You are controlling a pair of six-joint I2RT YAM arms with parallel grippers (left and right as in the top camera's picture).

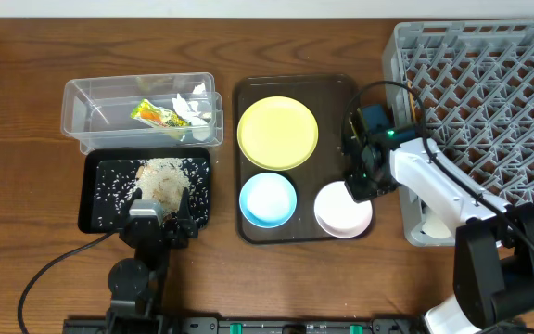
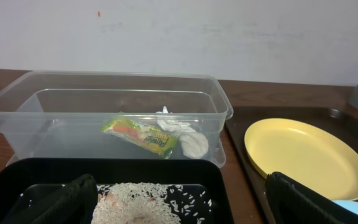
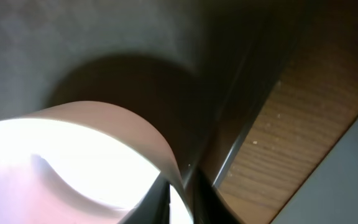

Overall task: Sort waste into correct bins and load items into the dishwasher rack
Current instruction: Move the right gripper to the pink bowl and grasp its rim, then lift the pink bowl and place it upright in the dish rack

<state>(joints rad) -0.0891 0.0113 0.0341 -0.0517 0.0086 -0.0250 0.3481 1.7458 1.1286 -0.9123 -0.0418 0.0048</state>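
Observation:
My right gripper is shut on the rim of the white bowl, one finger inside and one outside; the bowl sits on the dark brown serving tray. The yellow plate and light blue bowl lie on the same tray. My left gripper is open and empty over the near end of the black tray, which holds the rice heap. The clear tub holds the snack wrapper and paper scraps. Chopsticks are out of view.
The grey dishwasher rack stands at the right, just beyond the serving tray. A small white object, maybe the cup, shows at its front left corner under my right arm. Loose rice grains are scattered in the black tray.

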